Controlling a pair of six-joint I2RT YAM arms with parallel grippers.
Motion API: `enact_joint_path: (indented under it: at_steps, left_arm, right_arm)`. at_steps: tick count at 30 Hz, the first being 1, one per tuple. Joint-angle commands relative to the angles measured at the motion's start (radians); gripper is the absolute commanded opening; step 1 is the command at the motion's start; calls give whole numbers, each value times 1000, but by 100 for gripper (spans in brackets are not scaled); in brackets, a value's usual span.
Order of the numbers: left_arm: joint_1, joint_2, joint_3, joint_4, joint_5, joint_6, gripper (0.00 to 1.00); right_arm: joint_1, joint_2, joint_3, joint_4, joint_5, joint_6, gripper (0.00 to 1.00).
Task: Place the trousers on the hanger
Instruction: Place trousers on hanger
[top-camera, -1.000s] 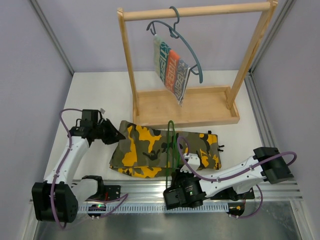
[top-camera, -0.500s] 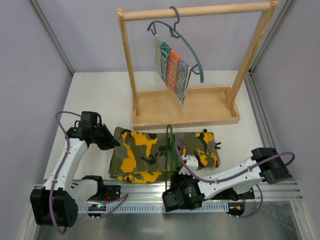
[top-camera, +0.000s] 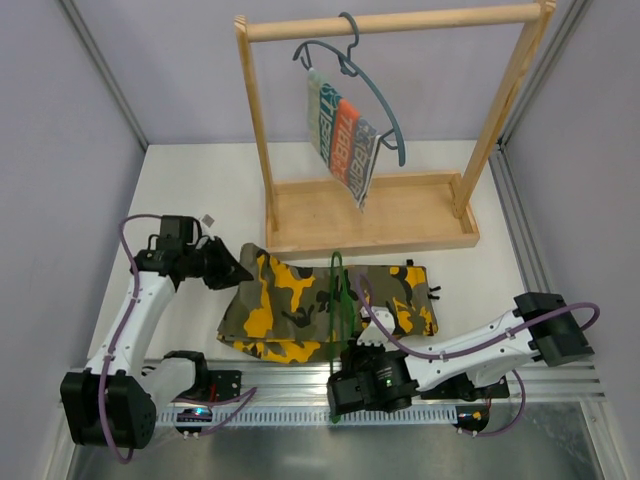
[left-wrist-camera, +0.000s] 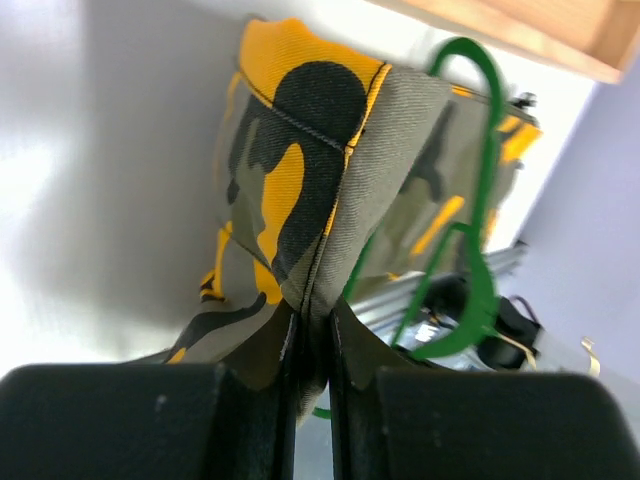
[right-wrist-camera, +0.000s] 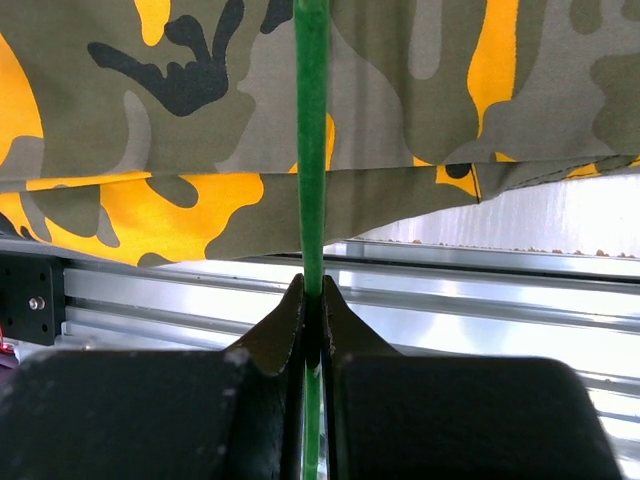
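Observation:
The camouflage trousers (top-camera: 290, 305) lie folded across the table's front, under the green wire hanger (top-camera: 340, 290), which stands upright across the cloth. My left gripper (top-camera: 236, 270) is shut on the trousers' left corner and lifts it slightly. The left wrist view shows the fabric (left-wrist-camera: 320, 150) pinched between the jaws (left-wrist-camera: 312, 322), with the hanger (left-wrist-camera: 480, 270) beyond. My right gripper (top-camera: 342, 345) is shut on the hanger's lower wire. In the right wrist view the green wire (right-wrist-camera: 312, 150) rises from the jaws (right-wrist-camera: 312, 296) in front of the trousers (right-wrist-camera: 150, 100).
A wooden rack (top-camera: 370, 215) stands behind the trousers, with a blue-grey hanger (top-camera: 385, 110) holding a striped cloth (top-camera: 345, 135) on its bar. An aluminium rail (top-camera: 280, 375) runs along the near edge. Grey walls close both sides.
My left gripper pulled the trousers' corner left and toward the front, then came back right and away, bunching the cloth. The hanger and right gripper shifted slightly.

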Motion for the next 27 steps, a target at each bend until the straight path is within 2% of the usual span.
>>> enact_joint_path:
  at_steps: [1,7,11,18,23,27]
  left_arm:
    - [-4,-20,5,170,222,-58,0]
    - [-98,-24,-27,271,208,-144,0]
    - [-250,-1,-80,377,153,-242,1]
    - [-433,28,-145,496,1,-371,1]
    - [-588,124,-139,569,-94,-425,0]
    - [-700,245,-90,549,-178,-451,0]
  right_arm:
    - [-20,-33,-19,90,-8,-57,4]
    - [-35,-34,-47,142,-19,-86,4]
    - [-44,-36,-50,162,-22,-106,4]
    - [-46,-65,-74,170,-12,-95,4]
    - [-46,-80,-85,173,1,-91,4]
    - [-46,-93,-85,162,8,-80,4]
